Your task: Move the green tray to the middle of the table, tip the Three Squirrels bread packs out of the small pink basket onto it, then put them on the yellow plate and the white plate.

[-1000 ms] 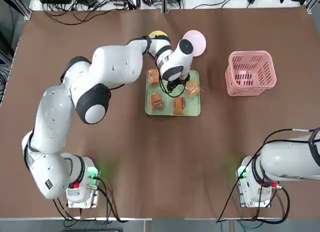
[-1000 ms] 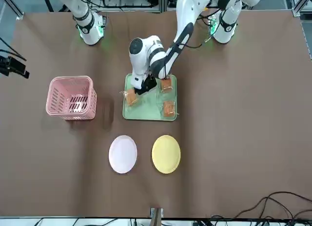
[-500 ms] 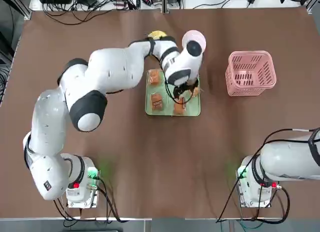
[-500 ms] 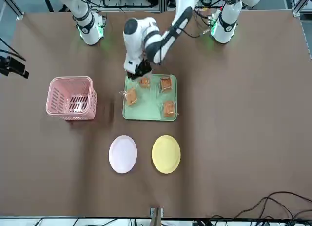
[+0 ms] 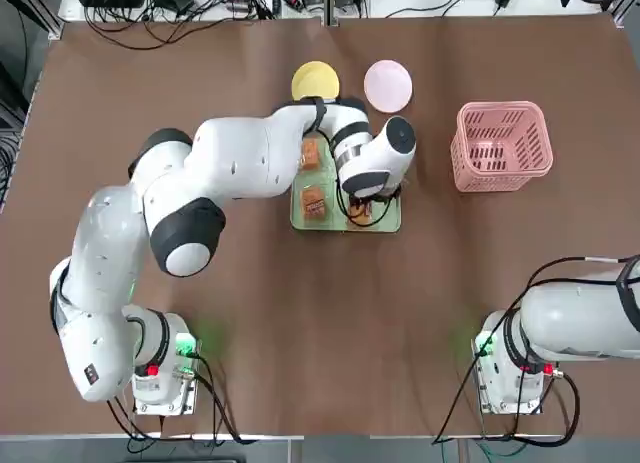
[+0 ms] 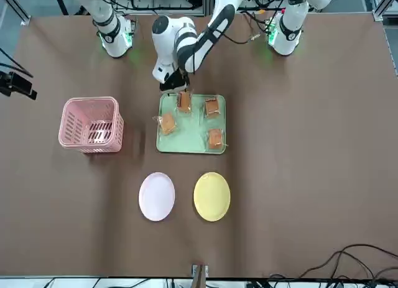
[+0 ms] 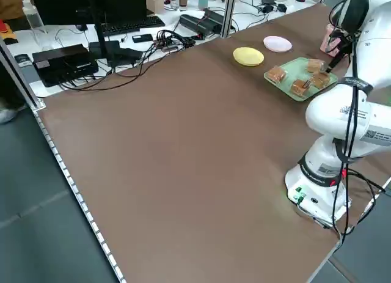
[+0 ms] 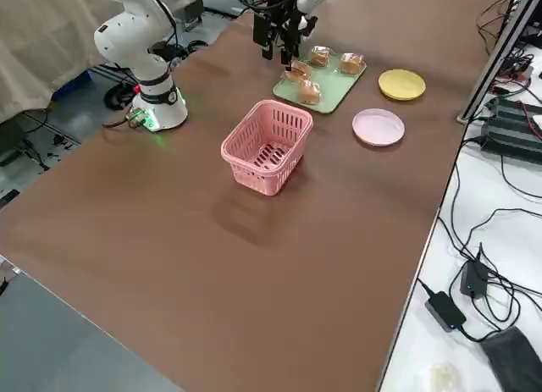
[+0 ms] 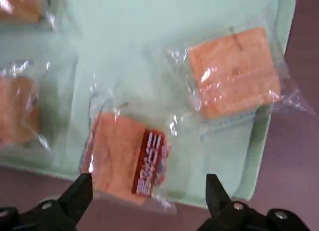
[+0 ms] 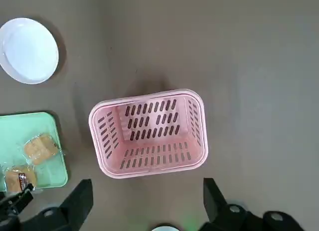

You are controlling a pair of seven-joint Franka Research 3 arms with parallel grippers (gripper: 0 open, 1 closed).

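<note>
Bread packs lie four to the green tray [image 6: 189,142] at the middle of the table [image 5: 300,313], with the left gripper [image 6: 175,84] poised above the tray's near-right corner, on the side facing the robot. Its jaws stand wide apart and hold nothing. In the left wrist view the fingers [image 9: 75,198] frame one of the Three Squirrels bread packs [image 9: 128,163], the one with a red label, which sits at the tray's edge just below and between them; a second pack [image 9: 234,74] lies close beside it, overhanging the rim slightly. Whether the fingertips touch the plastic cannot be told from these views, though the front view suggests the gripper is clear of the tray.

The small pink basket [image 5: 502,146] stands upright and empty on the robot's right, well apart from the tray. The yellow plate [image 5: 315,80] and the white plate [image 5: 387,85] sit side by side beyond the tray's far edge, both bare.

The right gripper [image 10: 144,211] hangs parked high over its own side of the table, jaws spread and empty, looking down on the basket.
</note>
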